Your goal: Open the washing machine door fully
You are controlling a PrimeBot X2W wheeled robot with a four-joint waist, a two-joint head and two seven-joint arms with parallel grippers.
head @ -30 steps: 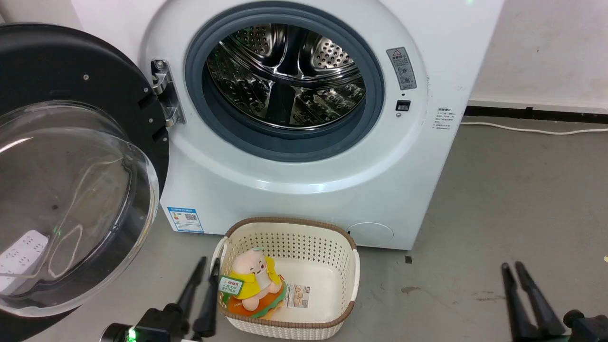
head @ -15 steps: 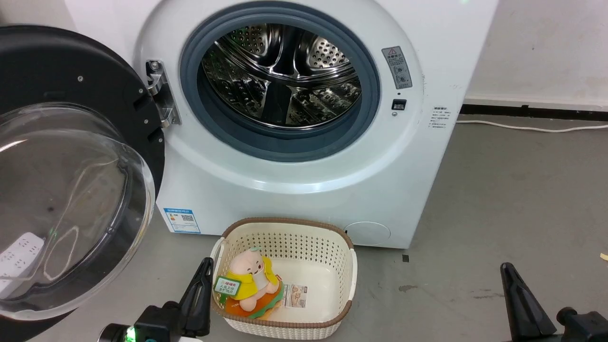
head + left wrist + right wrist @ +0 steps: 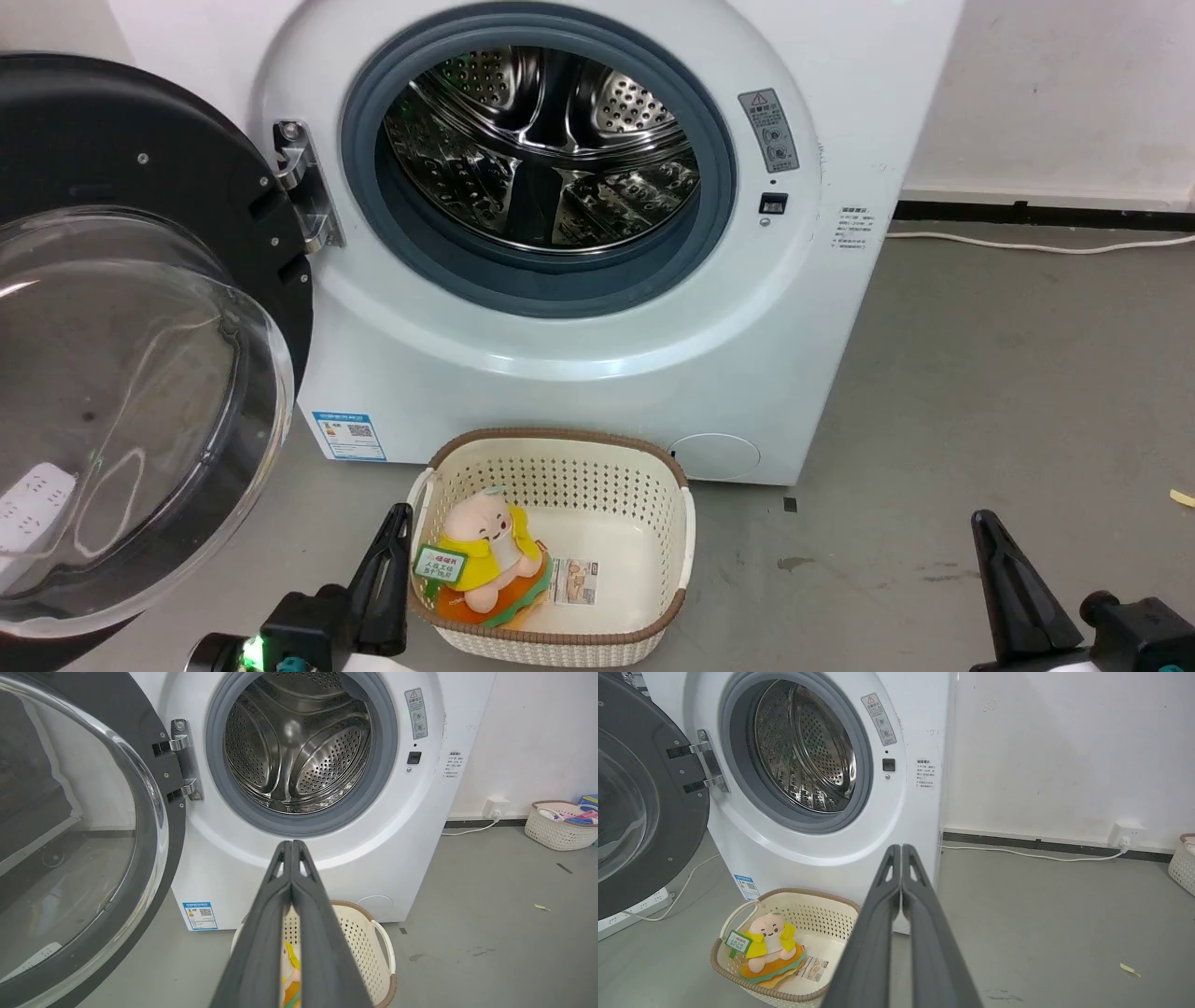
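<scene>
The white washing machine (image 3: 597, 373) (image 3: 327, 858) (image 3: 831, 854) stands ahead with its steel drum exposed. The washing machine door (image 3: 131, 336) (image 3: 79, 835) (image 3: 640, 807), a black disc with a clear glass bowl, is swung wide to the left on its metal hinge (image 3: 301, 187). My left gripper (image 3: 400, 515) (image 3: 291, 844) is shut on nothing, low beside the basket's left rim, apart from the door. Low at the right over bare floor, my right gripper (image 3: 982, 523) (image 3: 901, 848) is also shut and empty.
A cream perforated basket (image 3: 653, 523) (image 3: 831, 910) holding a plush toy (image 3: 485, 551) sits on the floor before the machine. A white power strip (image 3: 635, 907) lies behind the door. A cable (image 3: 1027, 247) runs along the wall; another basket (image 3: 558, 826) stands far right.
Both grippers have closed from open to shut. The camera has shifted a little, sliding the whole scene leftward; the door keeps its place relative to the machine.
</scene>
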